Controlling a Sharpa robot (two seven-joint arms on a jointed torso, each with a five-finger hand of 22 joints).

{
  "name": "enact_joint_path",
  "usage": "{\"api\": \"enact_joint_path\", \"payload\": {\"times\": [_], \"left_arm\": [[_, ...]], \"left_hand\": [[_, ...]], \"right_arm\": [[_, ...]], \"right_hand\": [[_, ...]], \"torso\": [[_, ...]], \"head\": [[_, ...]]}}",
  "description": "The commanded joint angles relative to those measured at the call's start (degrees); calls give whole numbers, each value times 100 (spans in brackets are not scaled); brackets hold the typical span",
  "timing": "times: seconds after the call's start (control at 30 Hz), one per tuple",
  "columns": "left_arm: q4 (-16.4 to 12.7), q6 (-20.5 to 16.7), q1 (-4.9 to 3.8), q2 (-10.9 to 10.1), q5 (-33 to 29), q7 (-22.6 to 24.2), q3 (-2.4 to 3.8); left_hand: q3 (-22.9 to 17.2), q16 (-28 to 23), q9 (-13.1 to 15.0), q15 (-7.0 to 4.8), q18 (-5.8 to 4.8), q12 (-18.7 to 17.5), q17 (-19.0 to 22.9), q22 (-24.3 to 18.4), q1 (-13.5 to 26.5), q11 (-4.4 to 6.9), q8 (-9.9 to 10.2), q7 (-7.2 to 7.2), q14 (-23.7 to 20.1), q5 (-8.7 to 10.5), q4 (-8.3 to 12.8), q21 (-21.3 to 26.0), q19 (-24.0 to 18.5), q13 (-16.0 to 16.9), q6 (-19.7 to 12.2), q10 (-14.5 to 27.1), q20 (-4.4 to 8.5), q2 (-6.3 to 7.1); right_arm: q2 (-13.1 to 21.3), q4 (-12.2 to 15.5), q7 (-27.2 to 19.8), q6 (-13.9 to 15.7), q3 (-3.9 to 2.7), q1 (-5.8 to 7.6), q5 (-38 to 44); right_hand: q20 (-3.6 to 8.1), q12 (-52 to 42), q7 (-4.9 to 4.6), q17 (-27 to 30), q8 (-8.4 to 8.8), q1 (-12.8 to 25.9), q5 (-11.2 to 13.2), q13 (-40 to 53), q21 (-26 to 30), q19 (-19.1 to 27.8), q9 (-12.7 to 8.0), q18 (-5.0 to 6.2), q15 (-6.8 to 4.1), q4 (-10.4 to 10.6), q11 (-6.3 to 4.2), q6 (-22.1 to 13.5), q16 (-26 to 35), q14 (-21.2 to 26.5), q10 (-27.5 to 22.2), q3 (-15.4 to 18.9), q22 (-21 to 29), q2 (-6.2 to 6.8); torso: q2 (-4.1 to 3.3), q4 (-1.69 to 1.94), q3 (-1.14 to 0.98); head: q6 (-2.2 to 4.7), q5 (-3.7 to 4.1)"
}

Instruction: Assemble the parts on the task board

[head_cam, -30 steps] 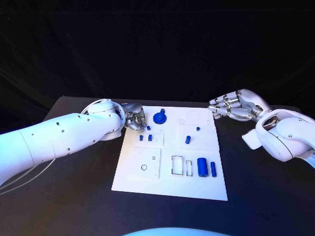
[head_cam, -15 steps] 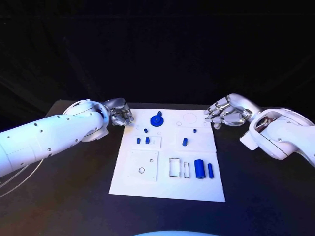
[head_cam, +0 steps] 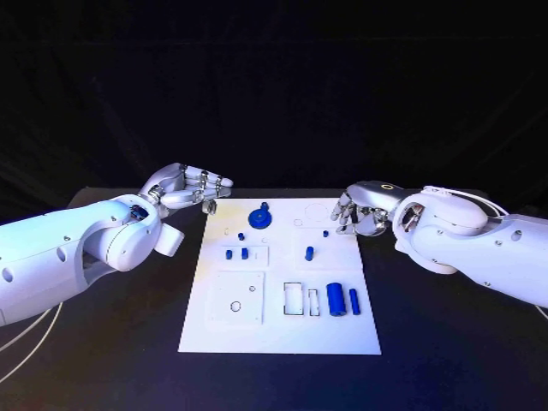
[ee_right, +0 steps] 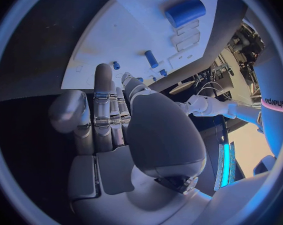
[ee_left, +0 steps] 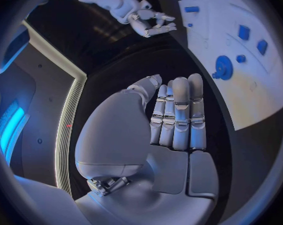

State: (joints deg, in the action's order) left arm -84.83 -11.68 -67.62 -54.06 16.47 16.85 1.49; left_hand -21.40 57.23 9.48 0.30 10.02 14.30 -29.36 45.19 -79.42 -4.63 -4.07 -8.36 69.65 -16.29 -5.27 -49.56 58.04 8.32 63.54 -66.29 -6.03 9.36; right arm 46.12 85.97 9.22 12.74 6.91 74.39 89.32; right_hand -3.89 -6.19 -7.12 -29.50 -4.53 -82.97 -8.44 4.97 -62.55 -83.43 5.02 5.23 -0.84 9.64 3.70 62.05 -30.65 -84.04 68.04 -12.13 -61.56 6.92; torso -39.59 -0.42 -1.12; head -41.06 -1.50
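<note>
Right hand point(head_cam: 360, 211) now nearer flat white task board point(head_cam: 274, 325).

The white task board point(head_cam: 218, 330) is lying flat mid-table. Small blue parts are sitting on it — a round knobbed one point(head_cam: 260, 219) near the far edge, a fat cylinder point(head_cam: 335, 299) and a thin peg point(head_cam: 353, 299) standing side by side nearer.

This looks like a robot lab. A black table point(head_cam: 447, 342) with a dark curtain point(head_cam: 274, 86) behind it holds a white task board point(head_cam: 256, 330) with small blue parts point(head_cam: 336, 298), just past the fingers point(head_cam: 207, 182) of two hands. Beyond the right hand's fingers point(ee_right: 103, 92), a cluttered bench with cables point(ee_right: 210, 77) shows.
</note>
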Motion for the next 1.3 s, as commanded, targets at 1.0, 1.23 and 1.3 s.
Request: {"api": "enact_joint_path", "payload": {"times": [1.0,1.23,1.3], "left_arm": [[-505,33,18,-91,-1828,823,-34],[-516,42,18,-90,-1811,802,-34],[-519,48,18,-90,-1799,794,-34]], "left_hand": [[95,7,-18,14,54,-5,42,-60,-38,3,9,-29,-8,6,105,93,19,3,-63,-6,6,-104],[102,9,-21,17,54,-5,47,-66,-50,-4,13,-40,-9,4,122,100,28,2,-77,5,6,-113],[107,10,-25,21,53,-7,51,-70,-54,-11,18,-50,-11,3,130,105,33,1,-92,17,5,-118]], "right_arm": [[-646,-490,417,-285,24,-270,1203],[-728,-595,385,-236,23,-301,1200],[-751,-629,376,-234,23,-313,1191]], "right_hand": [[-142,162,-106,-1991,57,74,-315,35,-1491,-8,54,-215,66,-89,98,77,-1825,-62,-86,-813,-1620,262],[-146,164,-105,-2059,57,80,-333,33,-1544,-21,58,-224,63,-102,98,91,-1894,-62,-75,-864,-1676,241],[-148,162,-101,-2097,54,84,-339,34,-1572,-26,63,-228,61,-111,96,106,-1932,-59,-60,-904,-1707,219]], "torso": [[-23,0,-1],[-21,1,-2],[-21,2,-2]], "head": [[-109,-45],[-113,-46],[-112,-44]]}}
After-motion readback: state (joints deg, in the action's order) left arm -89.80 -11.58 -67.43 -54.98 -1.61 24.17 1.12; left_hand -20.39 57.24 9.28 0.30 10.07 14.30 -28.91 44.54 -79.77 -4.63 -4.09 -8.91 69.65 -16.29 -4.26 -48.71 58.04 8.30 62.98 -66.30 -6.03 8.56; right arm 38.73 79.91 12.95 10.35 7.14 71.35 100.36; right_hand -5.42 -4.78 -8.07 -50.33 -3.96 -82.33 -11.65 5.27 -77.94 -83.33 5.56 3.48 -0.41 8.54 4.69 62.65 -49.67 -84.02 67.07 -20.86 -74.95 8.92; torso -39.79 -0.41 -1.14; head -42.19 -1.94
